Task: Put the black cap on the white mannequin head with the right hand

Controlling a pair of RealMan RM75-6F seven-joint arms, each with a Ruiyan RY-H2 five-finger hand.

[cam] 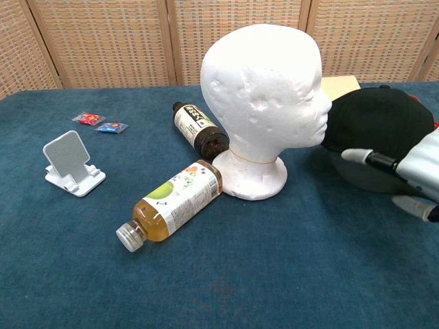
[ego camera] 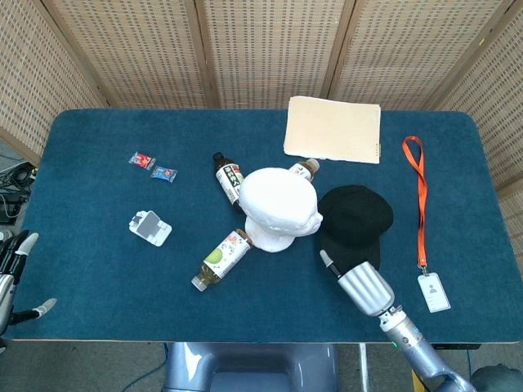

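Note:
The white mannequin head stands upright mid-table, facing right. The black cap is lifted off the blue table, just right of the face and level with it. My right hand grips the cap by its near edge; one finger lies in view across the top of it. At the table's near left edge my left hand rests with fingers apart and nothing in it.
Beside the head's base lie a green-label bottle, a dark bottle and a third bottle behind. A phone stand, two candies, a beige folder and an orange lanyard with badge lie around.

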